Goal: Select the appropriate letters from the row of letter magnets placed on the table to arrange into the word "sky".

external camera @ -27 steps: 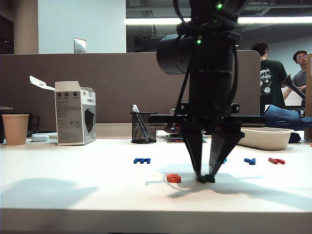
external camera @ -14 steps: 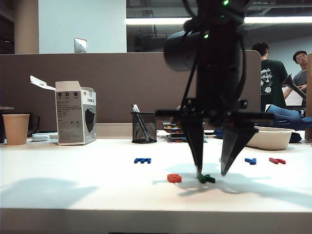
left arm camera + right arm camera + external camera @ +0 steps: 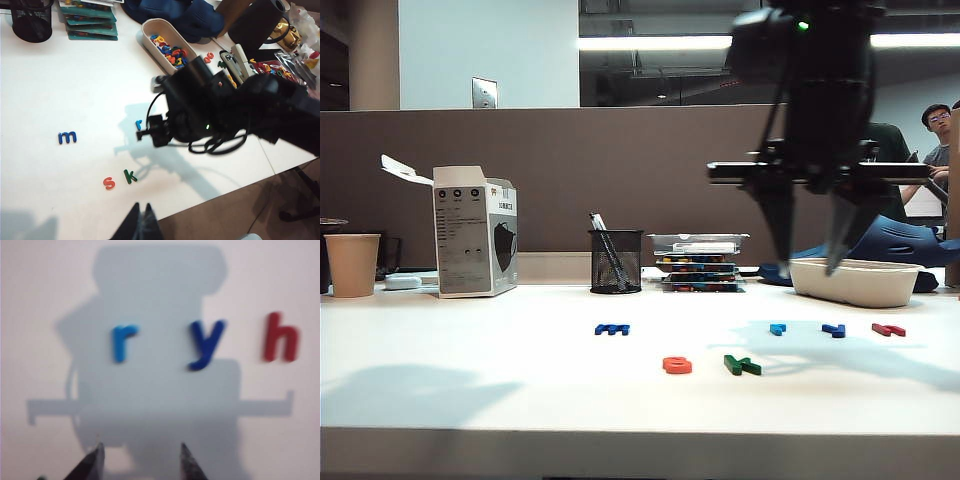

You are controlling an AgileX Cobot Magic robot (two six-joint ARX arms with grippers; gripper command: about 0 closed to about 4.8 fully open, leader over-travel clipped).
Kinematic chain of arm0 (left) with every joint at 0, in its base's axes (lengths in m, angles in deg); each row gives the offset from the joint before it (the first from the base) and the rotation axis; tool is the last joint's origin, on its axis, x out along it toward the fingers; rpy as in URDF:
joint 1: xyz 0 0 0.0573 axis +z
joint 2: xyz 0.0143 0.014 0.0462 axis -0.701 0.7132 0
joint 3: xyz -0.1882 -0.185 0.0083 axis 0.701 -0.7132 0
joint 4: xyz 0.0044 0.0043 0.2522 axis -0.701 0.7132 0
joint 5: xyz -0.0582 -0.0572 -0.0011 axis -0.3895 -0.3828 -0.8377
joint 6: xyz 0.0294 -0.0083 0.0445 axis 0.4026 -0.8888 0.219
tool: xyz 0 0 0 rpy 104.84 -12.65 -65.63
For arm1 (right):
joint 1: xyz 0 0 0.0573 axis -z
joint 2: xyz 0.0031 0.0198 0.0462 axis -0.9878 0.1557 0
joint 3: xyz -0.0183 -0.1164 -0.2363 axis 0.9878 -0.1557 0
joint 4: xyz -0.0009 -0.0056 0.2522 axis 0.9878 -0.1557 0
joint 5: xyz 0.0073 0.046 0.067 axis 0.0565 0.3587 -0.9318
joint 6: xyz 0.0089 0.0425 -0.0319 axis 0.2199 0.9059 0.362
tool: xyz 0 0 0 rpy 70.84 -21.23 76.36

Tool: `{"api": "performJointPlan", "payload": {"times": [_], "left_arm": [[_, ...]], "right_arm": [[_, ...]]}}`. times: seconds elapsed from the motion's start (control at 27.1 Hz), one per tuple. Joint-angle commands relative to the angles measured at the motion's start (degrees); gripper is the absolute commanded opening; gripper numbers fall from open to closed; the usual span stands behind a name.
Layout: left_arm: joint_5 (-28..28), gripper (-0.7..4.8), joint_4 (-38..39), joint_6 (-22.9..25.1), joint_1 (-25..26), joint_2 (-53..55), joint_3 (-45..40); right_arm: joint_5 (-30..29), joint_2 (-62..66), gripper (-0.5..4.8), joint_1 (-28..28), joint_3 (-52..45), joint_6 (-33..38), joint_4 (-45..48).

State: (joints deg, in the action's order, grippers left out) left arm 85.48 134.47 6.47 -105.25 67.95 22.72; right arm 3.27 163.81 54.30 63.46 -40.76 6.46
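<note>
Right gripper (image 3: 139,460) hovers released above the dark blue y (image 3: 205,344). Best to centre over it, then descend. Left gripper (image 3: 141,225) clenched near the desk (image 3: 470,380) edge.

Room was lit from above by a ceiling strip light (image 3: 660,43), blown out to white in the exterior view. The table (image 3: 500,390) was rendered bright, with soft grey shadows cast on it at the left and under the right arm. The right gripper (image 3: 810,268) and arm were motion-blurred and nearly silhouetted. In the right wrist view everything was soft; r (image 3: 122,341), y (image 3: 205,344), h (image 3: 281,337) were blurred, and a large gripper shadow was thrown across them. The left wrist view was sharper, evenly lit.
</note>
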Motion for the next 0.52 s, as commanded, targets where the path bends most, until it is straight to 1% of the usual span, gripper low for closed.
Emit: {"api": "performJointPlan", "payload": {"times": [0.04,0.07,0.18,0.22,0.26,0.37,0.41,0.52], "left_arm": [[0.2,-0.05,0.0,-0.1,0.0,-0.1,0.1],[0.2,-0.05,0.1,-0.1,0.0,-0.1,0.1],[0.2,-0.05,0.1,-0.1,0.0,-0.1,0.1],[0.2,-0.05,0.1,-0.1,0.0,-0.1,0.1],[0.2,-0.05,0.1,-0.1,0.0,-0.1,0.1],[0.2,-0.05,0.1,-0.1,0.0,-0.1,0.1],[0.2,-0.05,0.1,-0.1,0.0,-0.1,0.1],[0.3,-0.05,0.1,-0.1,0.0,-0.1,0.1]], "right_arm": [[0.3,-0.2,1.9,3.2,0.2,-2.4,4.0],[0.2,-0.2,1.9,4.7,0.2,-3.4,5.1],[-0.3,1.2,1.9,6.4,0.2,-5.9,6.6],[-1.8,2.2,1.9,7.0,0.2,-9.1,8.0],[-2.4,2.5,1.9,7.2,0.2,-10.8,8.5],[-4.1,4.7,1.9,7.8,0.2,-20.5,10.6],[-4.7,5.1,1.9,8.0,0.2,-22.1,10.8],[-9.1,6.6,1.9,10.1,0.2,-29.6,11.2]]}}
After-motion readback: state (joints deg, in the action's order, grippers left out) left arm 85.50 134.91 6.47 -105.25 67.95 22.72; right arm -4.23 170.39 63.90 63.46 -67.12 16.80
